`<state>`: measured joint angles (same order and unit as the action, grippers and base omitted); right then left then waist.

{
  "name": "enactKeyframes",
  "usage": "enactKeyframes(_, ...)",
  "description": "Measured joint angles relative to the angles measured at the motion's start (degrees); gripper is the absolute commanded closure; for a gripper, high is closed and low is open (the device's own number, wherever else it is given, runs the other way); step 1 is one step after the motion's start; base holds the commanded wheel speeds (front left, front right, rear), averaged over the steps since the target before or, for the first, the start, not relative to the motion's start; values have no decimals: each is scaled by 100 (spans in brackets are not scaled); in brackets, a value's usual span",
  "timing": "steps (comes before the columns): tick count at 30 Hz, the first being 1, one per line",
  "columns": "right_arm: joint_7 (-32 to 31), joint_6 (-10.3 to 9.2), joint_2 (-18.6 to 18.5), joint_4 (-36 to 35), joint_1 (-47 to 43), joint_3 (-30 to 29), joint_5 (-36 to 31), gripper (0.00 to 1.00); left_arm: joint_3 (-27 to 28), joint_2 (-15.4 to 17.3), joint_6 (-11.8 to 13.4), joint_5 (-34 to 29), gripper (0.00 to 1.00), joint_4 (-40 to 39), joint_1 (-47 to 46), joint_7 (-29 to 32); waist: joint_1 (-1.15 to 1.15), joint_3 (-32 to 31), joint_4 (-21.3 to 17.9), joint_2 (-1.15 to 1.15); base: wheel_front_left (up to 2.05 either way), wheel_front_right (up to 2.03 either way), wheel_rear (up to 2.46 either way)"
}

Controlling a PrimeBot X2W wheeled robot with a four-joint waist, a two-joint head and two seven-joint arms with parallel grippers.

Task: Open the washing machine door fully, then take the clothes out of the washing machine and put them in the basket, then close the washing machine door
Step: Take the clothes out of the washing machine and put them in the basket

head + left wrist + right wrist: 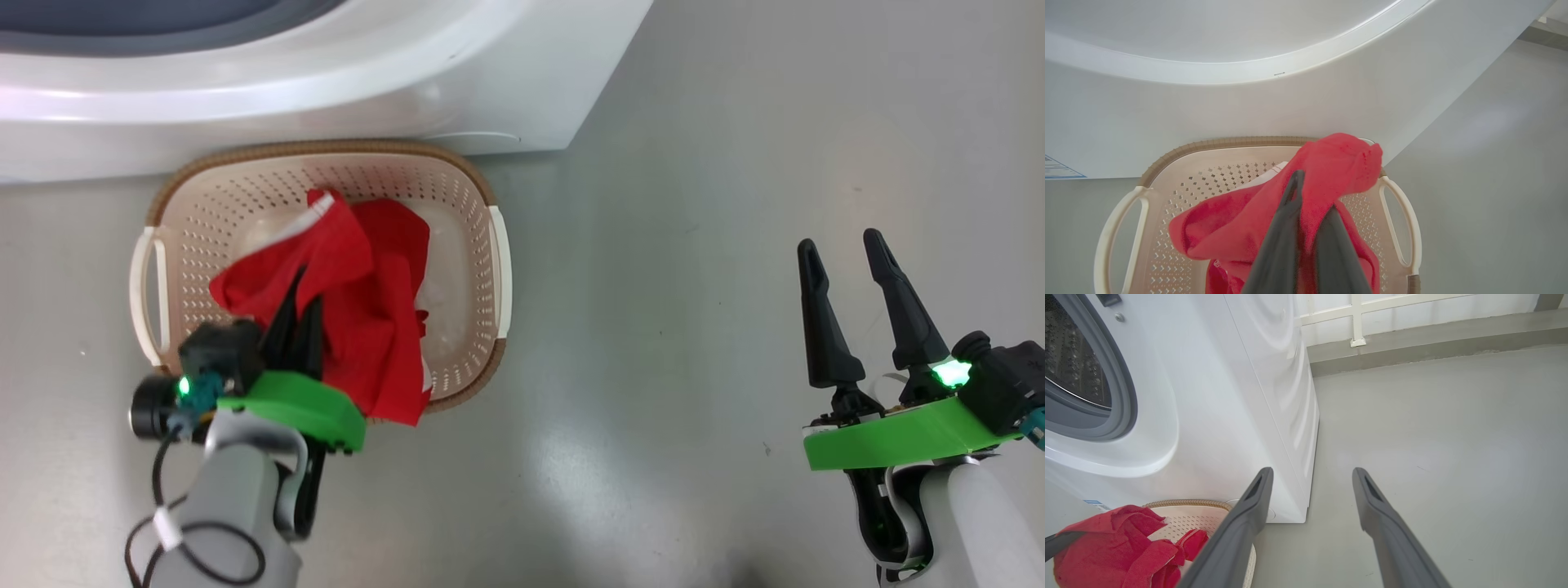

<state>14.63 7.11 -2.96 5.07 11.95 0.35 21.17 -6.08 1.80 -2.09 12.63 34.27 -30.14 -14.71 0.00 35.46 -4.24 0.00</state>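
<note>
Red clothes [359, 294]: bunched up over the basket [457, 175], one end draped across its near rim, white trim showing.
Left hand [308, 286]: fingers pinched tight on the red cloth, right above the basket.
Right hand [839, 241]: fingers spread wide, holding nothing, well apart over the bare floor [694, 245].
Basket: sitting on the floor, tucked against the white front of the washing machine [326, 82].
Drum [1073, 363]: grey seal and steel holes on show in the right wrist view.
</note>
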Motion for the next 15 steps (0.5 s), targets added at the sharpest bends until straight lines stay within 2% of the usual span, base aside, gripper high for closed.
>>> enactKeyframes(10,0,0,2,-53,26,1,0,0,48,-5,-54,-534,100,988,-812,-1,0,315,-85,0,0,0,0)
enactKeyframes(11,0,0,3,-53,31,7,1,0,63,-7,-54,-569,93,1078,-877,0,0,342,-98,0,0,0,0)
enactKeyframes(13,1,0,4,-53,43,12,15,0,113,-9,-55,-603,65,1217,-983,0,0,383,-127,0,0,0,0)
enactKeyframes(14,0,0,4,-52,52,12,27,0,144,-8,-56,-612,65,1252,-1024,-1,0,398,-142,0,0,0,0)
enactKeyframes(15,1,0,4,-49,71,12,42,0,171,-10,-70,-613,52,1281,-1056,-1,0,410,-155,0,0,0,0)
